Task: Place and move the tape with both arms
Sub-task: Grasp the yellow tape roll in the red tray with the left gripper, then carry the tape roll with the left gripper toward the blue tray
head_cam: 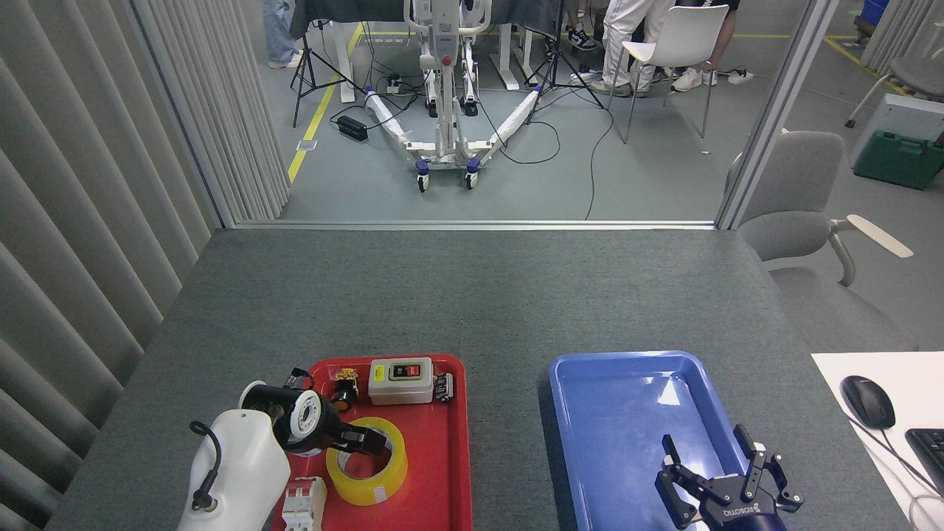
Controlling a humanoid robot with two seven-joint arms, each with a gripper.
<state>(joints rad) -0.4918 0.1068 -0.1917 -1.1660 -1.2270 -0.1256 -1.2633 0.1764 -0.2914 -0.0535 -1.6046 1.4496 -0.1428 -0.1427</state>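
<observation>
The tape [385, 481], a yellow roll lying flat, sits in the near half of the red tray [451, 457]. My left gripper [366, 441] hangs low over the roll's far left rim, with dark fingers reaching to the rim and the hole. It is open, but shows too dark and end-on to tell whether it touches the tape. My right gripper [726, 473] hovers over the near right part of the blue tray [619, 413], its fingers spread open and nothing between them.
The red tray also holds a beige switch box [400, 380], a small black and orange button [343, 388], a small black part [443, 387] and a white breaker [304, 505]. A mouse [868, 400] and keyboard [931, 448] lie at the right edge.
</observation>
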